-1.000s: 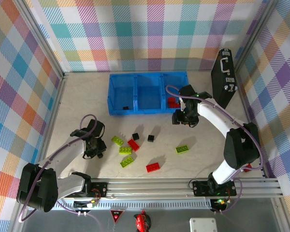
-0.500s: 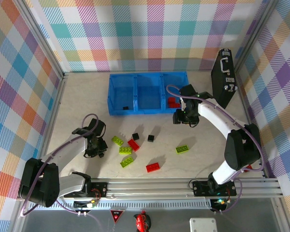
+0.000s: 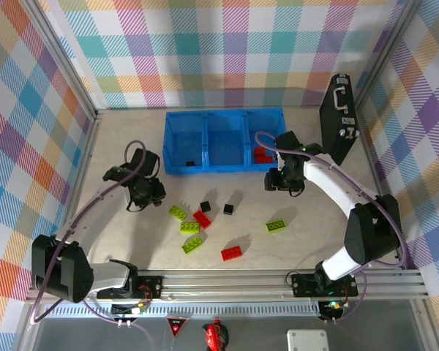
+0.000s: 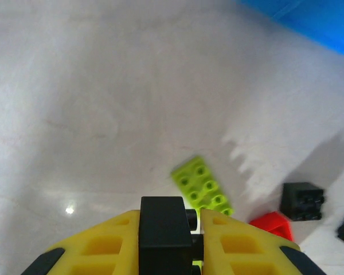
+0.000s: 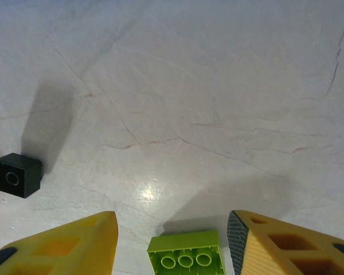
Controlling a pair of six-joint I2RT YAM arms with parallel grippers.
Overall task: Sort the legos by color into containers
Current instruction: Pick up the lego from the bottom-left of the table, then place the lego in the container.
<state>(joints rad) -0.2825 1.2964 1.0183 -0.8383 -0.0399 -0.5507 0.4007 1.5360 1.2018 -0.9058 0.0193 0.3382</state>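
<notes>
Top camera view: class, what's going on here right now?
Two robot arms are sorting legos by colour into a blue tray. The left gripper is shut on a small black cube, near the tray's left end. The right gripper hangs open, holding nothing, a lime-green brick near it. Red bricks lie in the right compartment, one black piece in the left; other bricks lie loose on the table.

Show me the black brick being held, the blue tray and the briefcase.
black brick (image 4: 163,229): left wrist view, front face.
blue tray (image 3: 205,169): top view, near wall.
briefcase (image 3: 339,121): top view, its flat side.
</notes>
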